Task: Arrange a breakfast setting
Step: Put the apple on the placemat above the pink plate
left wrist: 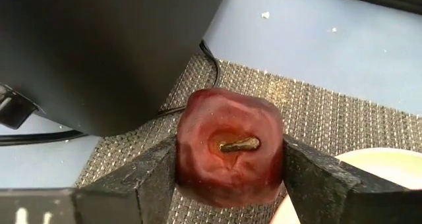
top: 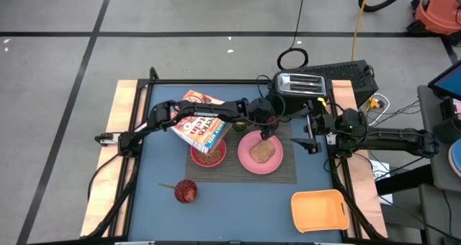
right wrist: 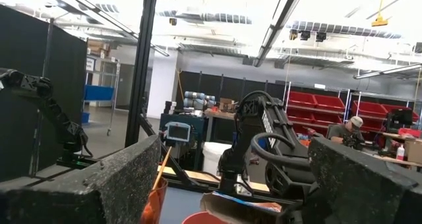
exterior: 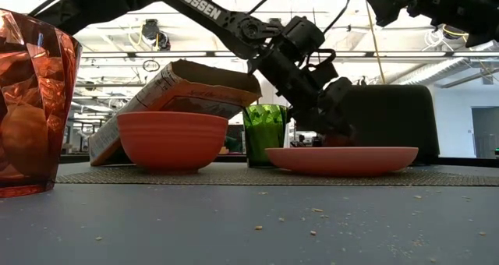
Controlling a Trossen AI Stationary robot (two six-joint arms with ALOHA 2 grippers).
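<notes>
A small red apple [left wrist: 229, 151] sits between the fingers of my left gripper [top: 268, 132], which is shut on it just past the far rim of the pink plate [top: 245, 162]. The plate carries a toast slice [top: 263, 153] and lies on the dark striped placemat [top: 288, 171]. Left of it, a pink-red bowl [top: 207, 154] holds cereal. The Cheerios box [top: 200, 120] leans tilted on the bowl's far rim. My right gripper [right wrist: 231, 184] waits open at the table's right side, tipped upward with nothing between its fingers. My left gripper pinches the apple by two opposite sides [left wrist: 188, 159] between its two fingers [left wrist: 142, 181]. The stem end [left wrist: 239, 145] faces back toward the wrist. The fingers slant down from the table's left. The apple is low over the placemat [left wrist: 316, 112]; whether it rests there I cannot tell.
The black toaster [top: 301, 86] stands close behind the apple at the table's far edge. A green cup [exterior: 265, 135] stands between bowl and plate, toward the far side. A red translucent cup [top: 186, 191] is near the front left, and an orange tray [top: 320, 209] at the front right.
</notes>
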